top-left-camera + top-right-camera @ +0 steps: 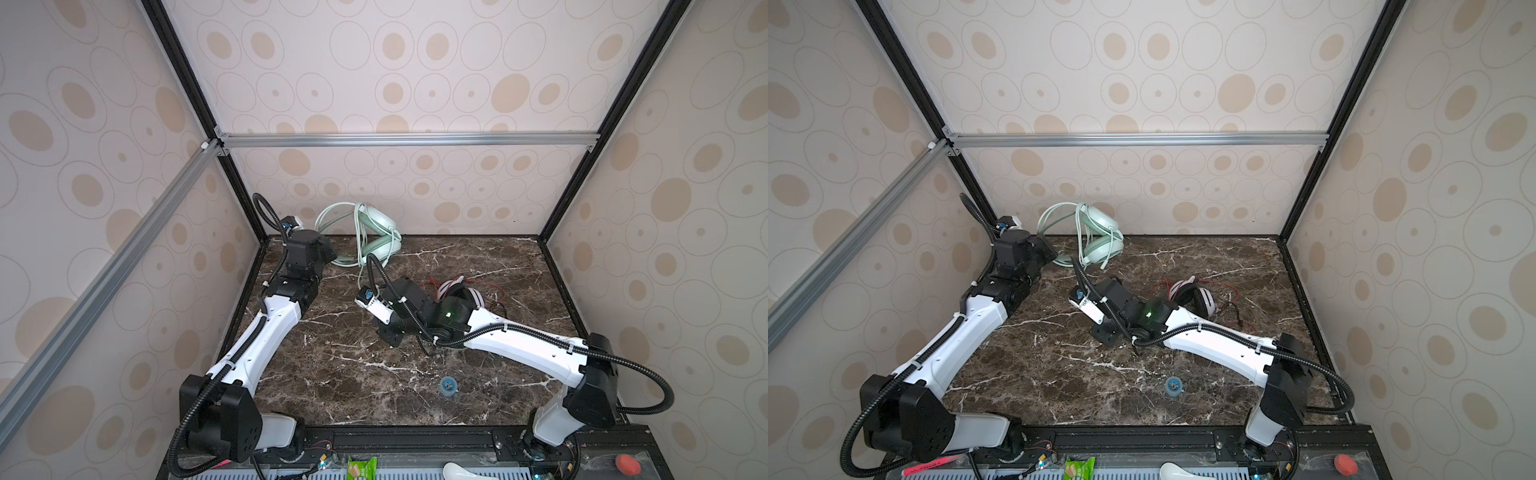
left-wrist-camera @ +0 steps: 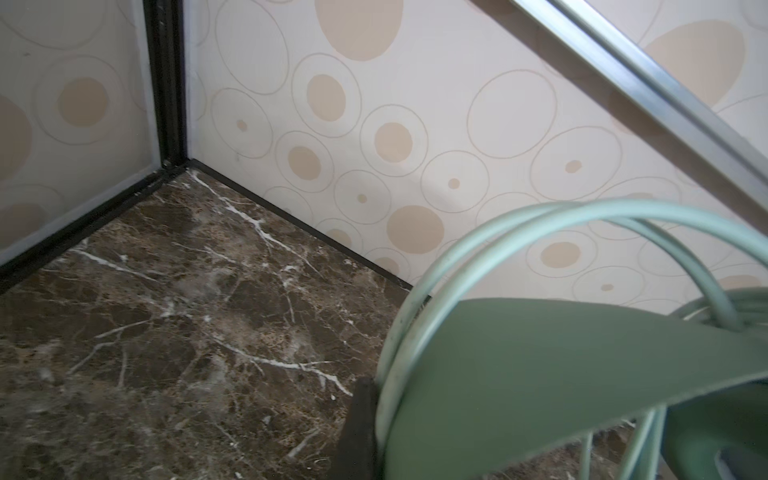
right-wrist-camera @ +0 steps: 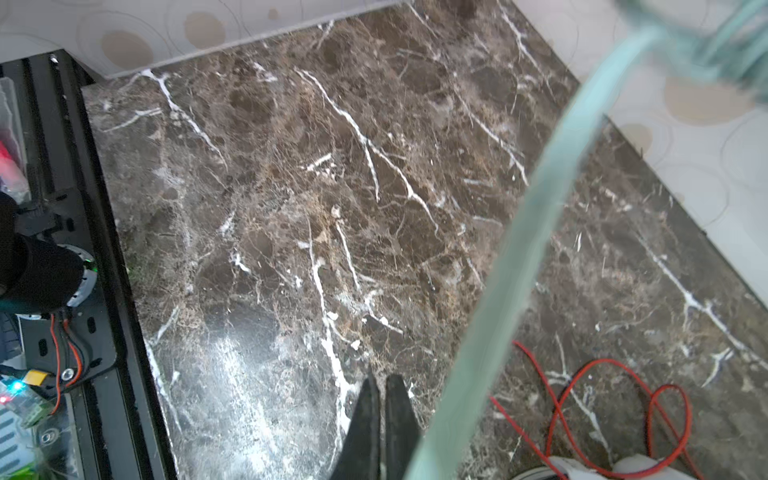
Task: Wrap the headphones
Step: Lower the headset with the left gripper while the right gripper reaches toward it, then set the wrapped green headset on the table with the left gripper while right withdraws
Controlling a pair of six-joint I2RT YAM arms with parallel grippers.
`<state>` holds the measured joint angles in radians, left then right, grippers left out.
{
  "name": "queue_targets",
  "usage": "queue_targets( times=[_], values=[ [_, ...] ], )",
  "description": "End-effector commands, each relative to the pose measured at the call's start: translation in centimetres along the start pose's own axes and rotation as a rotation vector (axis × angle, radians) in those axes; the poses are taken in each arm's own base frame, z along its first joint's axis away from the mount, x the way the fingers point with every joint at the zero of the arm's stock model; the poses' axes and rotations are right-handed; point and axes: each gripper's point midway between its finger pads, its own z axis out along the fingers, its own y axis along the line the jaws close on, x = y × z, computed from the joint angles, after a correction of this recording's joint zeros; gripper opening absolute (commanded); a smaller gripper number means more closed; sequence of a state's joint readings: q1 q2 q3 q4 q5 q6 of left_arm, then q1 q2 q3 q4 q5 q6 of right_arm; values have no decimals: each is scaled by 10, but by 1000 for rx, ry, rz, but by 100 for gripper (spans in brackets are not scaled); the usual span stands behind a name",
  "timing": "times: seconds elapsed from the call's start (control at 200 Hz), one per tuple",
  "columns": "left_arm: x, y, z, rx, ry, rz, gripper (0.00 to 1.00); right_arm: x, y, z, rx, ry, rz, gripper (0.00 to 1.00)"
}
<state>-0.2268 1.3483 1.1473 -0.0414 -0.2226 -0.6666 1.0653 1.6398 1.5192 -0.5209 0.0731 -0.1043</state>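
Observation:
The mint green headphones (image 1: 376, 239) are held up in the air near the back wall at the left, their cord looped over the band. My left gripper (image 1: 331, 255) is shut on them at their left side. In the left wrist view one dark finger (image 2: 359, 428) presses against the cord and the green band (image 2: 540, 374), which hides the other finger. The white-and-black headphones (image 1: 455, 289) lie mid-table with a loose red cord (image 3: 582, 395), partly behind my right arm. My right gripper (image 3: 382, 388) is shut with nothing between its tips, well above the marble. A mint cord (image 3: 532, 232) hangs just beside it.
A small blue round object (image 1: 448, 385) lies on the marble table (image 1: 332, 374) towards the front. Patterned walls close in the left, back and right. The black front rail (image 1: 415, 436) carries a green packet (image 1: 361, 467), a white object and a red button (image 1: 627, 463).

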Motion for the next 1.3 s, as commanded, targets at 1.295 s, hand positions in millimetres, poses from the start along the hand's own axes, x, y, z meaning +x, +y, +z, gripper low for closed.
queue_targets(
  times=[1.295],
  values=[
    [94, -18, -72, 280, 249, 594, 0, -54, -159, -53, 417, 153, -147, 0]
  ],
)
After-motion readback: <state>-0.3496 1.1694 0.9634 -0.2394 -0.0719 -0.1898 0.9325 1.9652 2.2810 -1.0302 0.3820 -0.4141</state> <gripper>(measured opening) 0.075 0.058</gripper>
